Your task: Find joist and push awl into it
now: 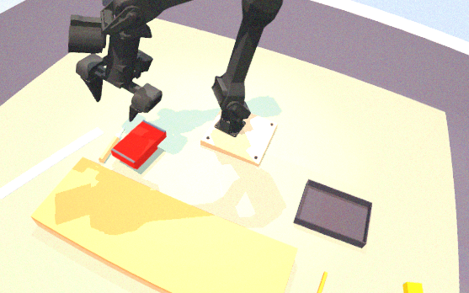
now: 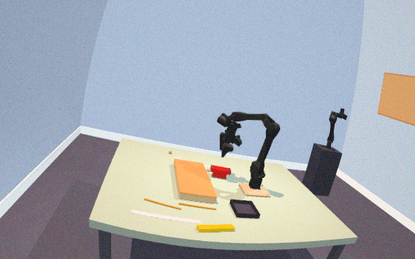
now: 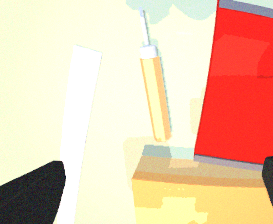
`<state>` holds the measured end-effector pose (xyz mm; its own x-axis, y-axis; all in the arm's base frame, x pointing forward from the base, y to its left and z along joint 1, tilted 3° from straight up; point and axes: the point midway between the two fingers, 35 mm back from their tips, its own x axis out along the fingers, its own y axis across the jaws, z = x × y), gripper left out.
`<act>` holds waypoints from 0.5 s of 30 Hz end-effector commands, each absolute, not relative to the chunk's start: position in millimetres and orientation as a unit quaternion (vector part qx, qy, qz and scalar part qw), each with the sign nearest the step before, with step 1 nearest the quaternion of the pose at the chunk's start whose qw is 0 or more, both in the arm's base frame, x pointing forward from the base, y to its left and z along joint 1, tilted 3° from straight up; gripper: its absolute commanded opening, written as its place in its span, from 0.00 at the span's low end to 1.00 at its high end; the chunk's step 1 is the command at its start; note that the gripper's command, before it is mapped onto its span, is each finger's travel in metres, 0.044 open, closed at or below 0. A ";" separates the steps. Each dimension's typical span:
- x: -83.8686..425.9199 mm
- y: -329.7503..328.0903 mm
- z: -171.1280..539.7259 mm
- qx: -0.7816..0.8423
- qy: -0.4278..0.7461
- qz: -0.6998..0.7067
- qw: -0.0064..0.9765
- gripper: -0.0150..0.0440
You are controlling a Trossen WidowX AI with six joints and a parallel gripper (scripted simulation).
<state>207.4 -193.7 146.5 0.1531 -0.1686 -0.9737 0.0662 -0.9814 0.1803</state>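
My gripper (image 1: pixel 115 110) (image 3: pixel 164 162) is open and empty, above the table near the stud finder and awl. The red stud finder (image 1: pixel 140 141) (image 2: pixel 220 171) (image 3: pixel 242 85) rests on the table beside the panel's far end. The awl (image 1: pixel 109 149) (image 3: pixel 156 97) lies flat beside it, with its orange handle toward the panel and its thin metal tip pointing away. The floor panel (image 1: pixel 163 236) (image 2: pixel 194 180) (image 3: pixel 202 200) is a long yellow-orange slab; no hole shows in it. The joist is hidden. The dark tray (image 1: pixel 333 215) (image 2: pixel 244 209) is empty.
A white strip (image 1: pixel 50 162) (image 3: pixel 79 105) lies beyond the awl. Another white strip (image 2: pixel 165 216), thin orange sticks (image 2: pixel 162 204) (image 2: pixel 197 206) and a yellow block (image 1: pixel 413 287) (image 2: pixel 215 228) lie near the front edge. The arm's base board (image 1: pixel 264 139) (image 2: pixel 264 193) stands behind the tray.
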 end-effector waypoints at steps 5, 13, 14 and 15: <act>197.6 -158.6 102.6 0.738 0.004 -0.674 -0.021 1.00; 197.8 -157.8 102.6 0.738 0.004 -0.674 -0.021 1.00; 198.1 -156.8 102.7 0.738 0.004 -0.674 -0.021 1.00; 198.4 -155.6 102.7 0.738 0.004 -0.674 -0.021 1.00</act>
